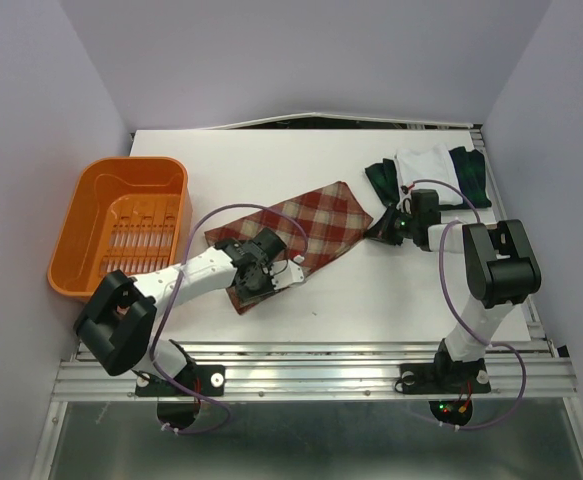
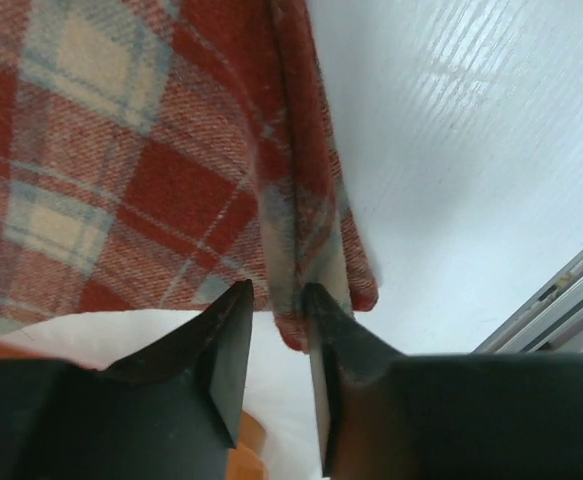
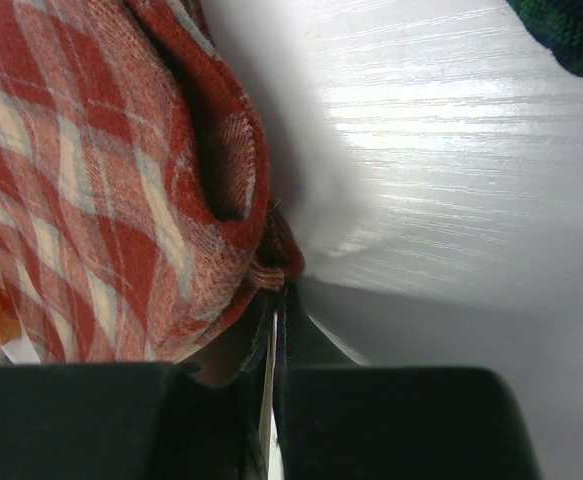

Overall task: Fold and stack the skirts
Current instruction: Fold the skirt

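Note:
The red-and-tan plaid skirt [image 1: 306,228] lies flat in the middle of the table. My left gripper [image 1: 261,278] is at its near-left corner. In the left wrist view the jaws [image 2: 278,290] stand apart, with the skirt's [image 2: 121,150] hemmed corner between the fingertips. My right gripper [image 1: 384,230] is at the skirt's right corner. The right wrist view shows this gripper [image 3: 279,292] shut on a bunched bit of the plaid cloth [image 3: 91,180]. The white skirt [image 1: 429,165] lies on the dark green plaid skirt [image 1: 383,180] at the back right.
An orange plastic basket [image 1: 81,215] stands at the table's left side. The metal rail [image 1: 311,352] runs along the near edge, close behind my left gripper. A piece of the green plaid skirt [image 3: 571,35] shows at the right wrist view's top right.

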